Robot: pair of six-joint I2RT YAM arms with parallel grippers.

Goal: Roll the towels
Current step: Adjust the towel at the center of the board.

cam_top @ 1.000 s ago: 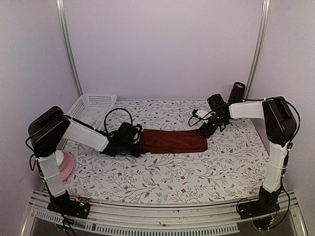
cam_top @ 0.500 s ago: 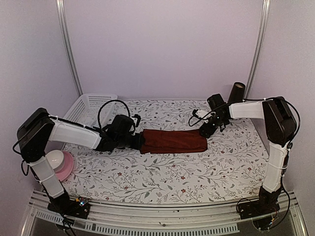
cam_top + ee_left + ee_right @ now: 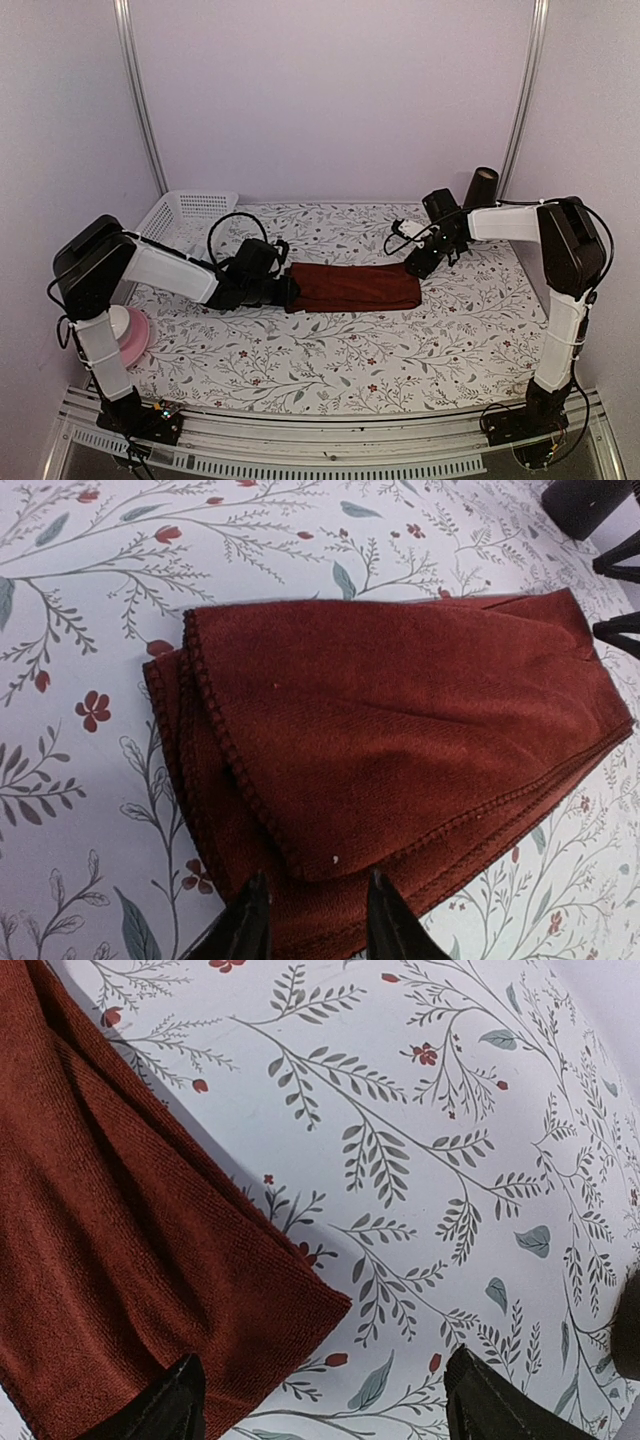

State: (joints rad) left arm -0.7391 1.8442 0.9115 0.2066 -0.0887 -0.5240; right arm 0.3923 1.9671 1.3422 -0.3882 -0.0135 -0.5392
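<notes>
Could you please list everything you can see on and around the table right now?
towel: one, dark red, folded into a long strip, middle of the table
table cover: one, white with a leaf and flower print, over the whole table
basket: one, white, far left corner
plate: one, pink, near left edge
bowl: one, white, on the plate
cylinder: one, dark, upright, far right corner
left gripper: one, black, at the towel's left end; whether it grips is unclear
right gripper: one, black, open, over the towel's right corner
</notes>
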